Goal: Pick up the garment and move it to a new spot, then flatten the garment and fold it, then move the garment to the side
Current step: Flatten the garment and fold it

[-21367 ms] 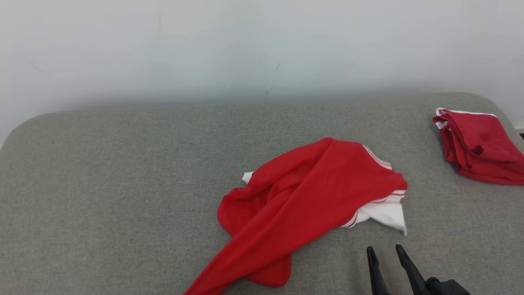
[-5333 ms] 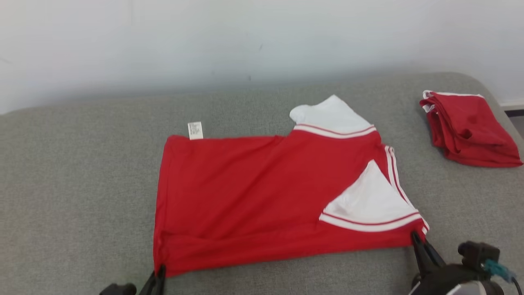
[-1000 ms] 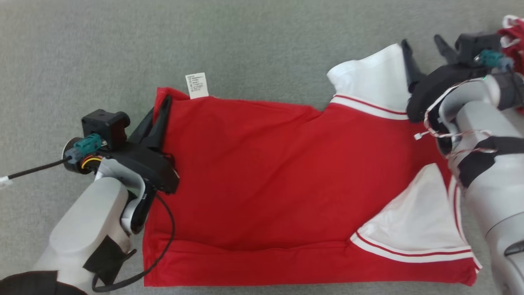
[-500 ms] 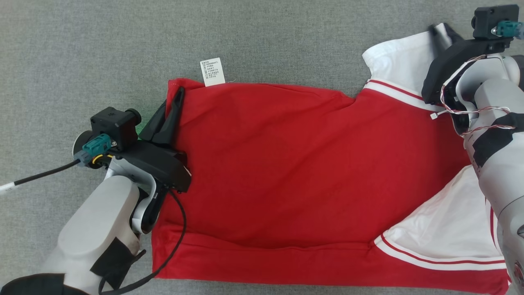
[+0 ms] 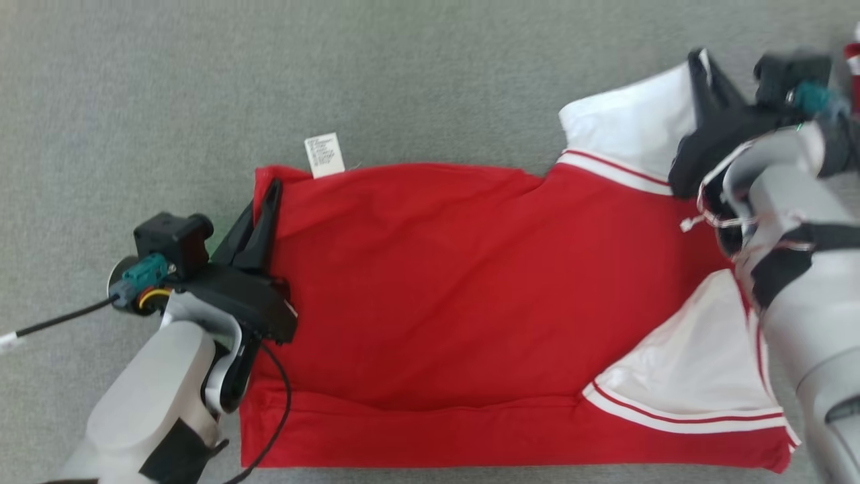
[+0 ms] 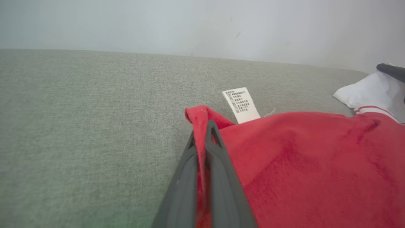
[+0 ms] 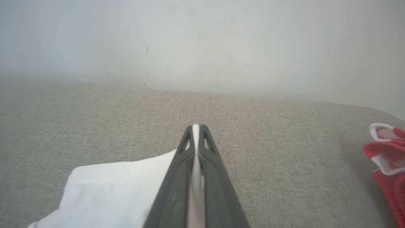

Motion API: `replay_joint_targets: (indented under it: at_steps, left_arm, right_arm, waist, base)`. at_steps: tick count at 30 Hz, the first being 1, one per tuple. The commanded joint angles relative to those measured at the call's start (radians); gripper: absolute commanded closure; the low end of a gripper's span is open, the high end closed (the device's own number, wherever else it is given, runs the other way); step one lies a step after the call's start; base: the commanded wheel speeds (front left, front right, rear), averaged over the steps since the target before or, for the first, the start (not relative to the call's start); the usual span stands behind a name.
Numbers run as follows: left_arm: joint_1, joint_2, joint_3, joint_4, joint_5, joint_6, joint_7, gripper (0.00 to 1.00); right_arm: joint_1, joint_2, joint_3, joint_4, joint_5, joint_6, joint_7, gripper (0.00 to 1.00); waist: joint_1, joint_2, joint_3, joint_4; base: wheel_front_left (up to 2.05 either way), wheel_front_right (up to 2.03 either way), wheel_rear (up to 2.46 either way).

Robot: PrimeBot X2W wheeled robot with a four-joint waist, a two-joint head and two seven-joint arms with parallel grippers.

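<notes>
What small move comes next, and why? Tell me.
Probably lift both and draw the far edge toward the near hem: the garment lies flat, left end effector shut on its red corner, right end effector on its white sleeve.

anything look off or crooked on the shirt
The red and white fabric shirt isn't flat: its near white sleeve lies folded diagonally over the red body, a ridge runs along the near hem, and a white care label pokes out far left.
</notes>
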Motion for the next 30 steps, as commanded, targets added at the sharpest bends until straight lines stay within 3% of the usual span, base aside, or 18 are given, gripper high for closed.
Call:
replay_joint_targets:
  at_steps: [1, 4, 10, 11, 12, 16, 20, 30]
  left_arm:
    - [0.026, 0.005, 0.005, 0.000, -0.002, -0.002, -0.007, 1.00]
    - [0.054, 0.008, 0.015, 0.000, -0.003, 0.001, -0.007, 1.00]
    - [0.121, 0.004, 0.038, 0.010, -0.007, -0.002, -0.007, 1.00]
    - [0.121, 0.004, 0.038, 0.010, -0.007, -0.002, -0.007, 1.00]
    - [0.144, 0.002, 0.046, 0.012, -0.004, -0.004, -0.006, 1.00]
    - [0.174, -0.001, 0.063, 0.009, -0.001, -0.005, -0.006, 1.00]
    - [0.223, -0.011, 0.090, -0.003, 0.011, -0.006, -0.006, 1.00]
    - [0.379, -0.065, 0.206, -0.091, 0.042, 0.005, -0.006, 1.00]
  right_arm:
    - [0.039, -0.004, 0.002, -0.033, 0.030, -0.002, -0.012, 1.00]
    - [0.109, -0.012, 0.002, -0.123, 0.080, -0.002, -0.016, 1.00]
    - [0.324, -0.058, -0.038, -0.422, 0.143, -0.002, -0.017, 1.00]
    - [0.324, -0.058, -0.038, -0.422, 0.143, -0.002, -0.017, 1.00]
    - [0.413, -0.065, -0.056, -0.520, 0.147, -0.002, -0.017, 1.00]
    - [0.541, -0.071, -0.102, -0.646, 0.153, -0.002, -0.017, 1.00]
    - [0.739, -0.038, -0.168, -0.808, 0.159, -0.002, -0.017, 1.00]
    - [1.006, 0.022, -0.313, -0.935, 0.192, -0.002, -0.017, 1.00]
  waist:
    - [0.0000, -0.0001, -0.041, -0.033]
    - [0.0000, -0.0001, -0.068, -0.049]
    - [0.0000, -0.0001, -0.135, -0.065]
    - [0.0000, -0.0001, -0.135, -0.065]
    - [0.0000, -0.0001, -0.152, -0.068]
    - [0.0000, -0.0001, -0.172, -0.072]
    - [0.0000, -0.0001, -0.196, -0.073]
    - [0.0000, -0.0001, -0.226, -0.052]
  base:
    - [0.00, 0.00, 0.00]
    - [0.00, 0.00, 0.00]
    - [0.00, 0.00, 0.00]
    - [0.00, 0.00, 0.00]
    - [0.00, 0.00, 0.00]
    - [0.00, 0.00, 0.00]
    - [0.00, 0.00, 0.00]
    - [0.00, 0.00, 0.00]
